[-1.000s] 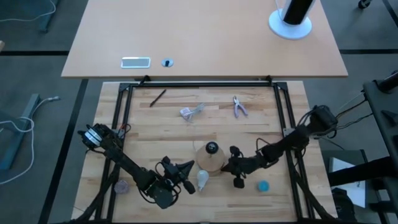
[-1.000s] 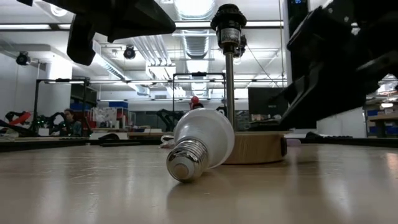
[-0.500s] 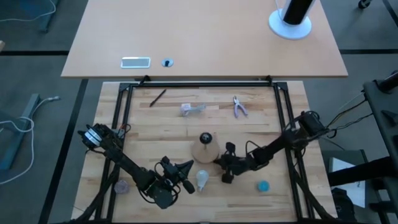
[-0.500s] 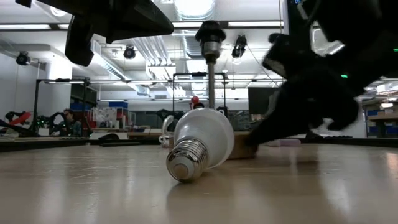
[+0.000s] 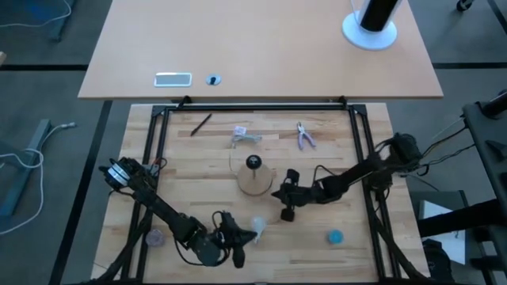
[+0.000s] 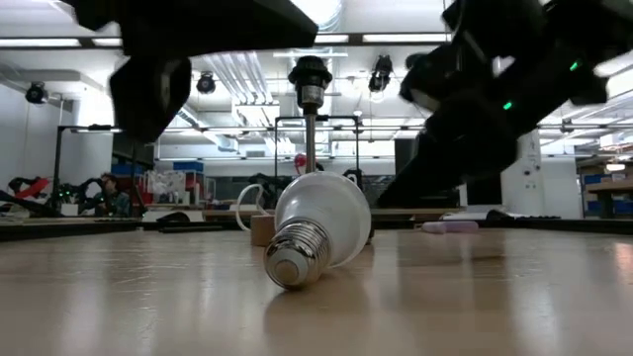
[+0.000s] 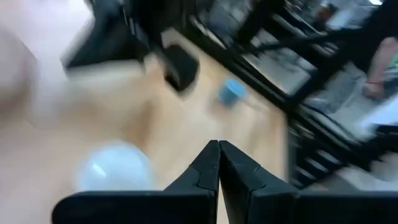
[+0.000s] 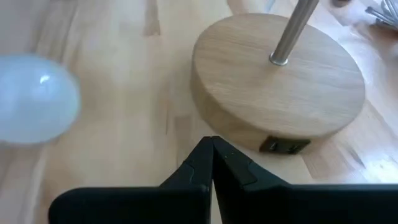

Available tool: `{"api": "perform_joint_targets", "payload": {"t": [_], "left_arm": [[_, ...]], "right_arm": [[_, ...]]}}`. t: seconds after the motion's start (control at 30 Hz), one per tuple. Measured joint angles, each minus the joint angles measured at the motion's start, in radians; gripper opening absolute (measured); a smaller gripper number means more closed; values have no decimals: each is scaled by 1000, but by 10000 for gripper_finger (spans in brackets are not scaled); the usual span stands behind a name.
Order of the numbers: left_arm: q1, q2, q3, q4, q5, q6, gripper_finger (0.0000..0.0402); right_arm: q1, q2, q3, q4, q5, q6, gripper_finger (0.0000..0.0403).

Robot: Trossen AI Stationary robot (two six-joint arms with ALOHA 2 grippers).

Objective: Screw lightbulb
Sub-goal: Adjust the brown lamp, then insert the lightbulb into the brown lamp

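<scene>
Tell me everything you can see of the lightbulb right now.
The small white frosted pear-shaped lightbulb lies on its side on the pale wooden table, unheld, its ribbed greyish metal screw base pointing toward the low camera. It rests near the table's front edge, apart from the round wooden lamp base. The left claw, shut, sits just beside it; contact is unclear.

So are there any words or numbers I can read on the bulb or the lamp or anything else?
None can be read.
The lightbulb: no print shows on its glass or screw base.
The wooden lamp base: it has a small dark plate on its side, too blurred to read.
The flat device on the far table: too small to read.
</scene>
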Motion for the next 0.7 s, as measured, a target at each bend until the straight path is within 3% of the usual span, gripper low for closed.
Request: {"api": "perform_joint_targets", "payload": {"t": [0.23, 0.5, 0.6, 0.7], "left_arm": [[2, 0, 38, -127, 127, -169, 24], [18, 0, 79, -357, 159, -403, 115], [20, 0, 93, -420, 156, -407, 147], [23, 0, 99, -442, 155, -405, 169]], "right_arm": [[46, -253, -8, -307, -3, 2, 0], [50, -493, -9, -630, -14, 32, 0], [53, -537, -19, -637, -79, 24, 0], [73, -533, -55, -529, -168, 4, 0]]}}
